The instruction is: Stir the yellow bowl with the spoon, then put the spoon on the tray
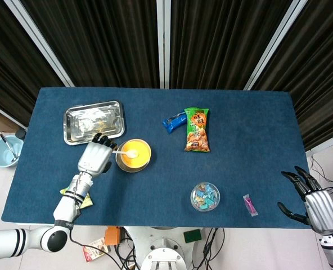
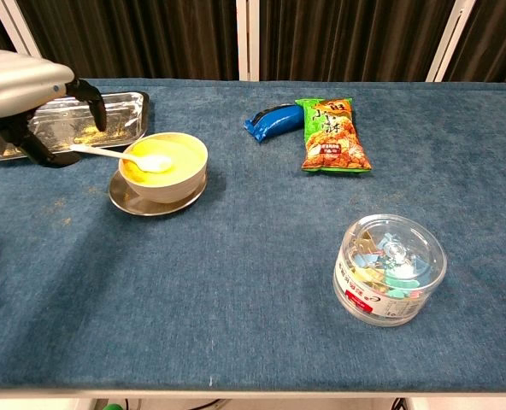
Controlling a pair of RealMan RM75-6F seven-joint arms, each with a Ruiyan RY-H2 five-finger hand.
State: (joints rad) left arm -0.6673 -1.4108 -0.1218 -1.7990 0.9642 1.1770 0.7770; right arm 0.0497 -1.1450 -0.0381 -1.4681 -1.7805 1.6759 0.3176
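The yellow bowl stands on a small metal saucer at the table's left middle. A white spoon lies in it, its handle sticking out to the left over the rim. My left hand is just left of the bowl, fingers apart, with thumb and fingers on either side of the handle's end; I see no grip on it. The steel tray lies behind the hand. My right hand hovers off the table's front right corner, fingers spread and holding nothing.
A green snack bag and a blue packet lie at centre back. A clear tub of clips sits front centre, a pink item to its right. A yellow-green packet lies by my left wrist.
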